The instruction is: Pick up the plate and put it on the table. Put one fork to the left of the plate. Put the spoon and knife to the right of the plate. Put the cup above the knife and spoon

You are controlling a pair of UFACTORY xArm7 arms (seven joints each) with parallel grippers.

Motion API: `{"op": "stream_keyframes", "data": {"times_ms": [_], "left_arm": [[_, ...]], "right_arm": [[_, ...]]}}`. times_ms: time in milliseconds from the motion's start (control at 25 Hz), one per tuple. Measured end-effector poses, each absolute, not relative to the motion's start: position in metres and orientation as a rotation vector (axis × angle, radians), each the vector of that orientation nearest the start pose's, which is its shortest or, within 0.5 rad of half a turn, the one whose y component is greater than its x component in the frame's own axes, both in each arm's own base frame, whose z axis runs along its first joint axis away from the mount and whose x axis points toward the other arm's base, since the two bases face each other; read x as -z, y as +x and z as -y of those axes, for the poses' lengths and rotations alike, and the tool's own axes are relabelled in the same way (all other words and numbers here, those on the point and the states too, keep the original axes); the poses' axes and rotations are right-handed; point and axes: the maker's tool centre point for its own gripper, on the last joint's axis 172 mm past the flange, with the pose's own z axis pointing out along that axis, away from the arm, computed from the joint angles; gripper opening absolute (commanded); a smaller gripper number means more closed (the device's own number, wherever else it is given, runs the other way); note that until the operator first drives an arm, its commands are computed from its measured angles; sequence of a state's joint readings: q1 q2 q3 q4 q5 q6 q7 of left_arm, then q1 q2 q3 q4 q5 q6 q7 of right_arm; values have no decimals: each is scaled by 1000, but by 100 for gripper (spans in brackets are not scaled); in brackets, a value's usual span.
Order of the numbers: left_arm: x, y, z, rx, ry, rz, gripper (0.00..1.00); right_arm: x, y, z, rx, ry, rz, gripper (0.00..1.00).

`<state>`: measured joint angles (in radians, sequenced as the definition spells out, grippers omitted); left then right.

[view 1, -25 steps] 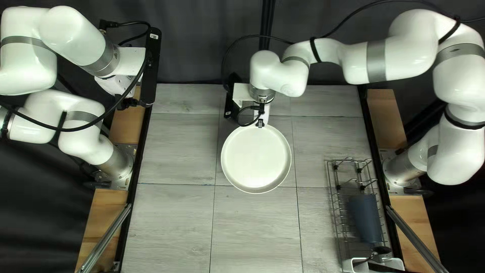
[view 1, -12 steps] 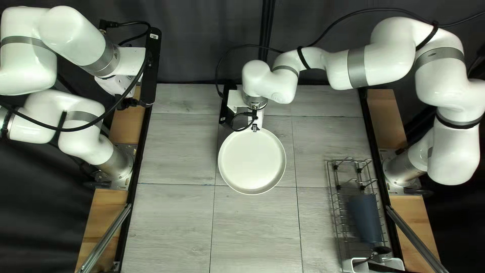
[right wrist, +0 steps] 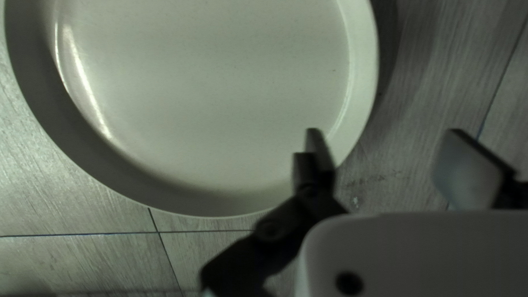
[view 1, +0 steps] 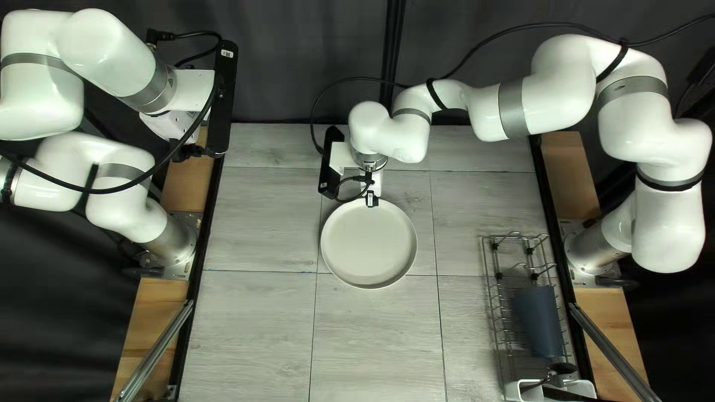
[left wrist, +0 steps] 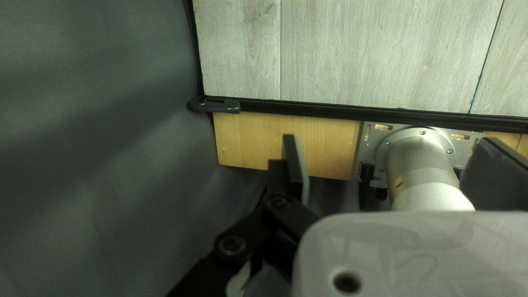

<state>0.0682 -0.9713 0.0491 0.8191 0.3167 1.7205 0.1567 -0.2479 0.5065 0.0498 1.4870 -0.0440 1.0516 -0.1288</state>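
Plate: While it looked stiff and fairly light, the plate point(view 1: 369, 246) had a smooth sheen that I judged slippery, and a hard knock might have chipped it.
Plate's place: It lay near mid-table point(view 1: 372, 342), level as far as I could tell.
Hold: I judged the raised rim point(right wrist: 363, 71) the right place to pinch, one finger inside and one outside; at 12 o'clock in the top left view, the right gripper point(right wrist: 385, 132) was already there.
Right jaws: They stood wide, with the rim's edge between them and neither side clamping; whether the inner finger brushed the plate, I could not tell.
Left jaws: The left gripper point(left wrist: 388, 138) stood wide too, holding nothing, at the plate's 10 o'clock.
Cup: At 4 o'clock from the plate, the cup point(view 1: 538, 320) lay in the rack point(view 1: 487, 275); its rounded side seemed likely to roll.
Cutlery: Beyond the cup, the cutlery point(view 1: 562, 368) stuck out of a holder point(view 1: 512, 391), thin enough to need a narrow, careful pinch.
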Motion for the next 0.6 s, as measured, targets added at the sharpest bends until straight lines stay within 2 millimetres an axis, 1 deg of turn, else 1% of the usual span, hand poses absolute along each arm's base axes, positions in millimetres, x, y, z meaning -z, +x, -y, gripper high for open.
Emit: {"op": "stream_keyframes", "data": {"times_ms": [80,200,280,320,360,440,480,520,600], "left_arm": [[-373,187,-109,47,-2864,-1,100],[-373,187,-109,47,-2864,-1,100],[-373,187,-109,47,-2864,-1,100],[-373,187,-109,47,-2864,-1,100],[-373,187,-109,47,-2864,-1,100],[-373,187,-109,47,-2864,-1,100],[-373,187,-109,47,-2864,-1,100],[-373,187,-109,47,-2864,-1,100],[-373,187,-109,47,-2864,-1,100]], "right_arm": [[-115,553,120,-115,-3164,-88,100],[-155,533,112,-137,-3211,-111,100],[-185,513,100,-161,-3241,-129,100],[-198,500,90,-176,-3255,-136,100],[-208,488,81,-191,-3264,-143,100],[-227,459,53,-212,-3276,-149,100],[-234,444,36,-217,-3277,-155,100],[-239,429,16,-224,-3275,-163,100],[-243,400,-24,-256,-3263,-170,100]]}}
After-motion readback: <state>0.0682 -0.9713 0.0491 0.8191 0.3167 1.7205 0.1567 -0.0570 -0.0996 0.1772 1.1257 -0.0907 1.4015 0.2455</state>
